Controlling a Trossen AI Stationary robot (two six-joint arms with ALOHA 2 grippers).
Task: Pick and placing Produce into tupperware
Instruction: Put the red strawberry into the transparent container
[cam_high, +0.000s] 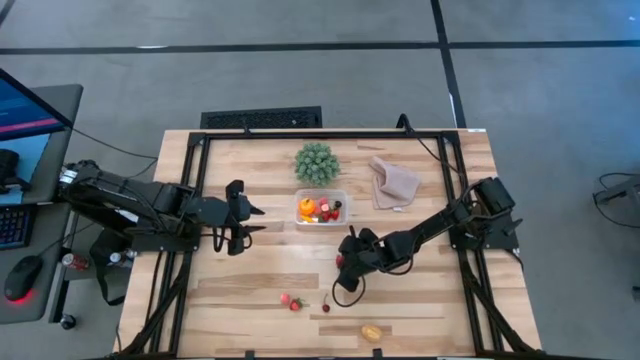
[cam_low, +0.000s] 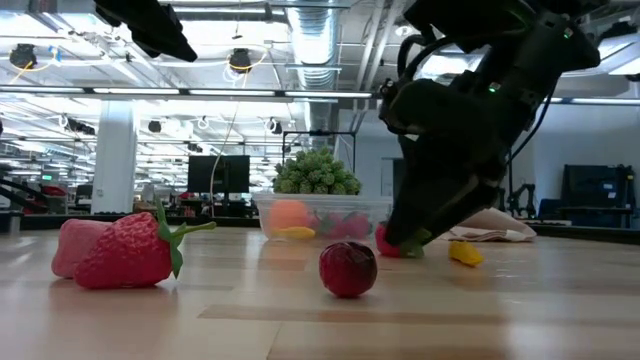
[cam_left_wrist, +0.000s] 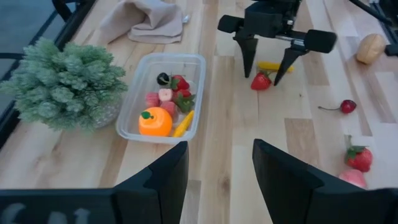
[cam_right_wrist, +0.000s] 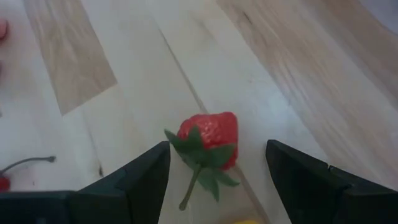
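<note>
On a pale wooden table (cam_high: 420, 300) in an open workshop, the right gripper (cam_left_wrist: 268, 70) hangs low with its fingers apart on either side of a red strawberry (cam_right_wrist: 208, 140), which lies on the wood between them, not yet pinched. The tub (cam_high: 320, 208), clear plastic and already holding an orange (cam_left_wrist: 155, 122) and several small red and yellow pieces, sits near mid-table, close to the right gripper on the far side. The step in hand looks to be the pick of this strawberry; the next move would call for closing squarely on the fruit, lifting, and carrying it the short way over the tub's rim.

The left gripper (cam_high: 238, 217) waits beside the tub on the other side, fingers partly apart and holding nothing. Loose produce lies nearer the front edge: a cherry (cam_left_wrist: 347, 106) on its stem, another strawberry (cam_left_wrist: 360, 158) with a pink piece (cam_left_wrist: 352, 178) touching it, and a tan piece (cam_left_wrist: 370, 48) farther off. A small yellow piece (cam_left_wrist: 268, 65) lies just beside the right gripper and could be nudged. A green plant (cam_high: 316, 163) and a beige cloth (cam_high: 392, 182) sit behind the tub, clear of the path.
</note>
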